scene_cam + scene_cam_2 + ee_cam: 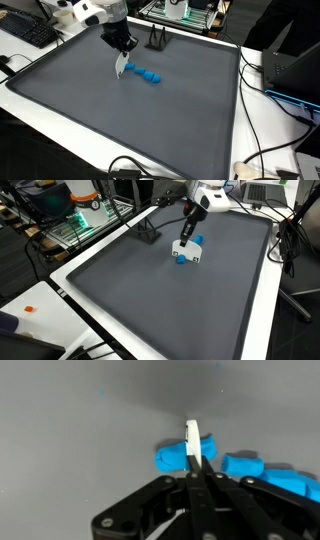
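**A:** How do the jaws stand?

**B:** Pinched narrow on a thin white piece (192, 442). They grip it by its upper end, so it hangs on edge below them. A flat thing like that likely offers no other place to bite.

**A:** And where is it?

**B:** Over the far part of the grey mat (90, 110), with its lower end right by the row of blue pieces (148, 75). Whether it touches them or the mat, I can't tell.

**A:** Why the mat?

**B:** Probably to give a plain, even ground on the tabletop (268, 130), so small things show clearly. A black stand (157, 40) sits beyond, apart from it all.
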Robot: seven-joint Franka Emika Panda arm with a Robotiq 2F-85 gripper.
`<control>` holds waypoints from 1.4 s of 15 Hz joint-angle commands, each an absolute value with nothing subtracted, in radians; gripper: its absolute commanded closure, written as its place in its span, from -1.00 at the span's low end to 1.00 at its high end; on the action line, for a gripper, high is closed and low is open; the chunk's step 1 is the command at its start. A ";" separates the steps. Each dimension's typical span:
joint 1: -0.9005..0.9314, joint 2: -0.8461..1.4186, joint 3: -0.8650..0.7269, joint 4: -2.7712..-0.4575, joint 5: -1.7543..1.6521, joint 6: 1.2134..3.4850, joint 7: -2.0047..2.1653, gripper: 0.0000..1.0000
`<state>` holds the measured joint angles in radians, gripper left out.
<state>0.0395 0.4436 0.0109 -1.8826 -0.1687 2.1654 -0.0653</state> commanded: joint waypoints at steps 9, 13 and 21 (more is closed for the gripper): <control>0.014 0.449 0.010 -1.898 -0.146 2.053 -0.091 0.98; 0.012 0.438 0.011 -1.896 -0.141 2.025 -0.087 0.98; -0.021 0.365 0.010 -1.927 -0.085 2.002 -0.083 0.98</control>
<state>-0.0011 0.4199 0.0102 -1.8872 -0.1332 2.0186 -0.0654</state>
